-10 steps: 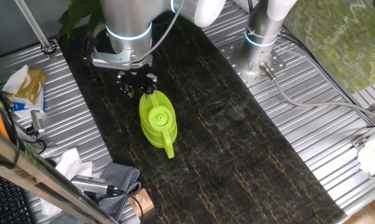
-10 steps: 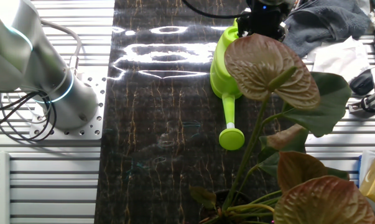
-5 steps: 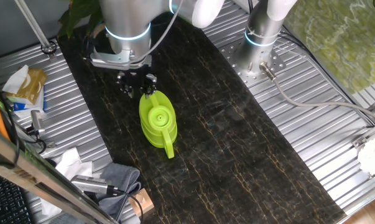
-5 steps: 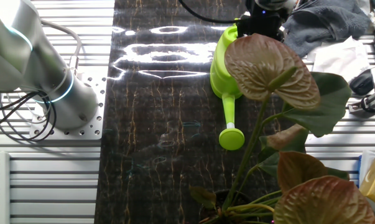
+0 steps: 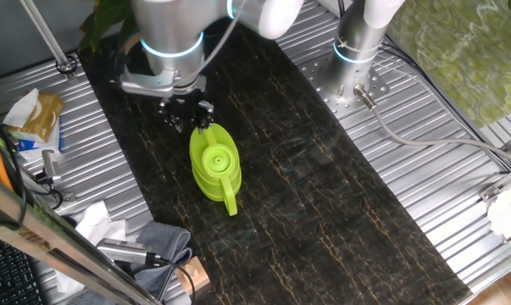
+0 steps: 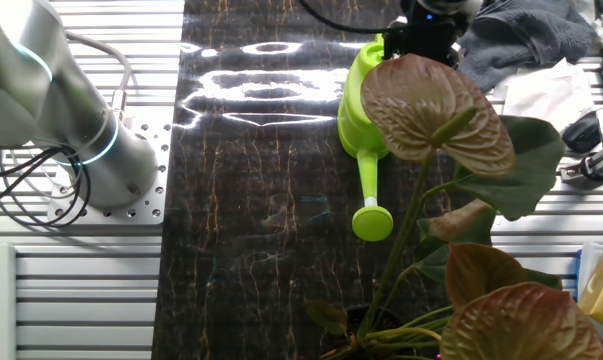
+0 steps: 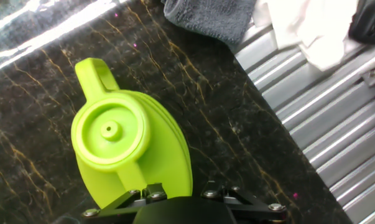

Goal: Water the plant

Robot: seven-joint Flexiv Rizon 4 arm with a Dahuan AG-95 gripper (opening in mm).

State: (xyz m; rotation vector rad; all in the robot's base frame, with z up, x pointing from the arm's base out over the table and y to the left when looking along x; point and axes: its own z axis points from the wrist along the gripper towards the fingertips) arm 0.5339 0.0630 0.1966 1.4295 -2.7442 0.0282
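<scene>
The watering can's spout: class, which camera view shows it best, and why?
The other fixed view: the watering can shows its whole spout and rose. One fixed view hides the spout behind the gripper; the hand view cuts it off.

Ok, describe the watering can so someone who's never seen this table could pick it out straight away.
Look at the dark marble-patterned mat running down the middle of the ribbed metal table. Near one end, directly below the robot's black gripper, stands a lime-green plastic watering can with a long spout ending in a round sprinkler head. It is the only bright green thing on the mat, next to the large-leaved plant.
</scene>
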